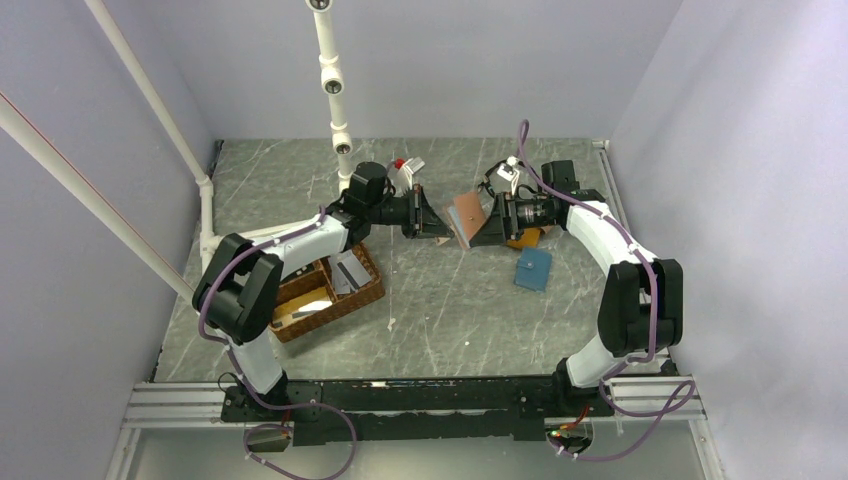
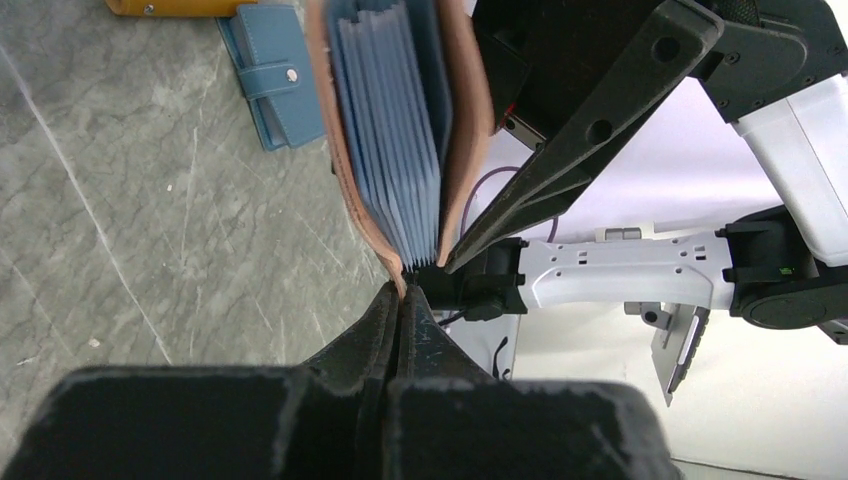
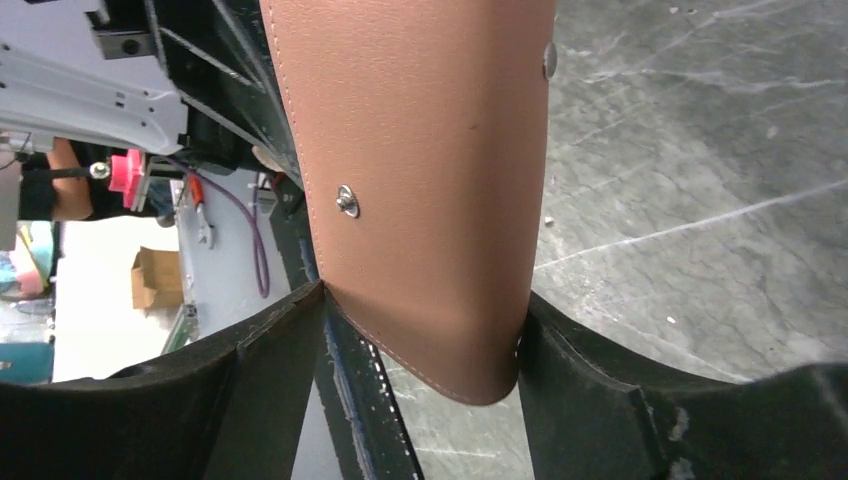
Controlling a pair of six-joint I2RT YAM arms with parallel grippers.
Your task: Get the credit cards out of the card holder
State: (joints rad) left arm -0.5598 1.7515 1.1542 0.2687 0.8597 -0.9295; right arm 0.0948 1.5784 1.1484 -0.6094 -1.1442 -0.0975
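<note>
Pinching the lower edge of the card holder (image 2: pixel 465 120) with its fingers pressed together, the left gripper (image 2: pixel 400 300) is holding it in the air, above the middle of the table (image 1: pixel 450 320) and toward the far edge. The right gripper (image 3: pixel 420 300) is standing with its two fingers spread on either side of the outer cover (if it is squeezing or only touching, I cannot tell). The holder is hanging half open and the light-blue pockets (image 2: pixel 390 130) are fanning out; no card is showing in them from here. Grey flat pieces, which I am taking for credit cards (image 1: pixel 350 270), are lying in the wicker basket (image 1: pixel 372 292) near the left edge. I am judging that the step in hand is spreading the holder open to reach a pocket. For the next move, one gripper is needing a firm hold of the cover while the other is going for a thin card edge.
</note>
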